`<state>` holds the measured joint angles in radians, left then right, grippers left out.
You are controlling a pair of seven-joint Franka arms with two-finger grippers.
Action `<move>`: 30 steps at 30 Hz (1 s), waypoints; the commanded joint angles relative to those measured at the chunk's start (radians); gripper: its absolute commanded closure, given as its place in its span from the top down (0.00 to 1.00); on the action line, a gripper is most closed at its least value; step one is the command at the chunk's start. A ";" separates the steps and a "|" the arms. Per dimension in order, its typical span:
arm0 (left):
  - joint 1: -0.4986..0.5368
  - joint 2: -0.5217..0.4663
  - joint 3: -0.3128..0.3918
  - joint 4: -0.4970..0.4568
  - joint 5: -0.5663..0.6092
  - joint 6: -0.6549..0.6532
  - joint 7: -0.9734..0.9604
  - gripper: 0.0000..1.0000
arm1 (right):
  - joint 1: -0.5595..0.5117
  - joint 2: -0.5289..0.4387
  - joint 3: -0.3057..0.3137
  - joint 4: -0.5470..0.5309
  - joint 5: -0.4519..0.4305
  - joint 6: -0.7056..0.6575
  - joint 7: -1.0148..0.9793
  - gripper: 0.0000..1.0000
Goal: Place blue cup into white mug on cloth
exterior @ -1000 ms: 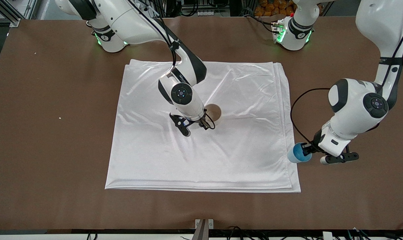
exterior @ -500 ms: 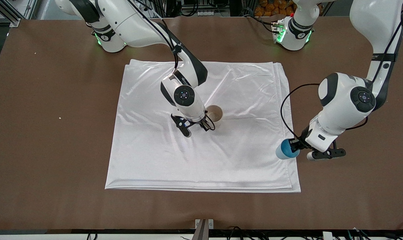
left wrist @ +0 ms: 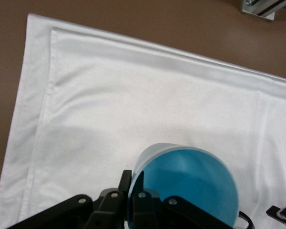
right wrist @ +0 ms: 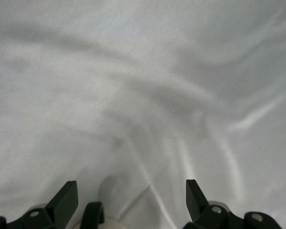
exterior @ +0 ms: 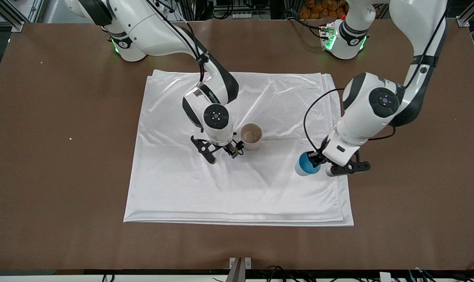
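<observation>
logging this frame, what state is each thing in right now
blue cup: upright, empty, held over the cloth by the left gripper
white mug: upright, empty, on the cloth
cloth: spread, folded in layers, wrinkled
right gripper: open, low, beside the mug

White arms, black joints, seemingly green-lit bases.

table (exterior: 64, 188): brown, matte | specks (exterior: 70, 138): pale (two, toward the right arm's end)
</observation>
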<state>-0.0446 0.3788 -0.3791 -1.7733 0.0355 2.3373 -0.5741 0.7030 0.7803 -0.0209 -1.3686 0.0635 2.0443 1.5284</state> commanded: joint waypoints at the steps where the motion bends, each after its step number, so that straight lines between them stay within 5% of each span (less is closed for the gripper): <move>1: -0.047 -0.038 0.005 -0.012 0.017 -0.036 -0.090 0.00 | -0.053 -0.048 0.007 -0.012 -0.024 -0.099 -0.123 1.00; 9: -0.162 -0.034 0.006 -0.008 0.018 -0.038 -0.245 0.00 | -0.138 -0.111 0.007 -0.038 -0.024 -0.194 -0.327 1.00; 30: -0.328 -0.028 -0.003 -0.015 0.093 -0.099 -0.480 0.00 | -0.408 -0.259 0.006 -0.240 -0.025 -0.151 -0.890 1.00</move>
<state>-0.3309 0.3619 -0.3825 -1.7737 0.0865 2.2605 -0.9561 0.3302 0.5880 -0.0293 -1.5307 0.0524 1.8644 0.7331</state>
